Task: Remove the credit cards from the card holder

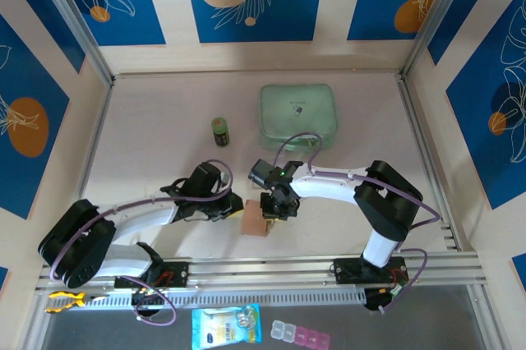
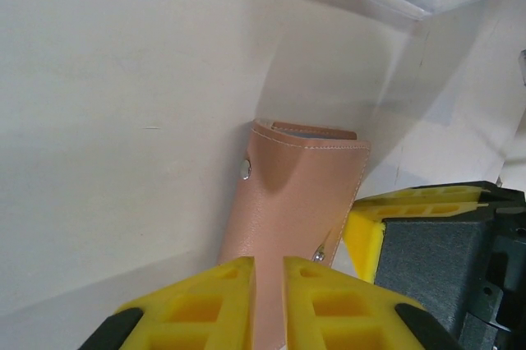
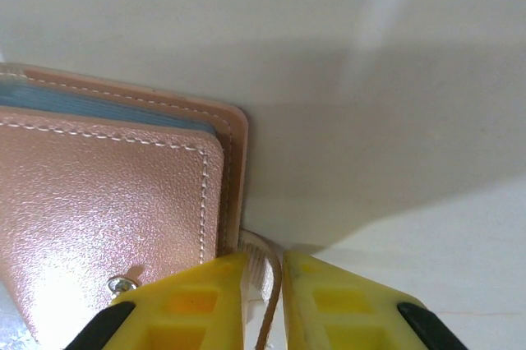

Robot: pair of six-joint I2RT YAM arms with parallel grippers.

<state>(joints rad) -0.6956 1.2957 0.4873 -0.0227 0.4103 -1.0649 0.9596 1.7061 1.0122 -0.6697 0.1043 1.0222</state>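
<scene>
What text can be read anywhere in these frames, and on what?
Nothing reads clearly in any view.
green case: small dark mark on its top, too small to read.
small green container: label too small to read.
blue packet: print blurred, unreadable.
card holder: plain stitched surface with snaps, no print seen.
</scene>
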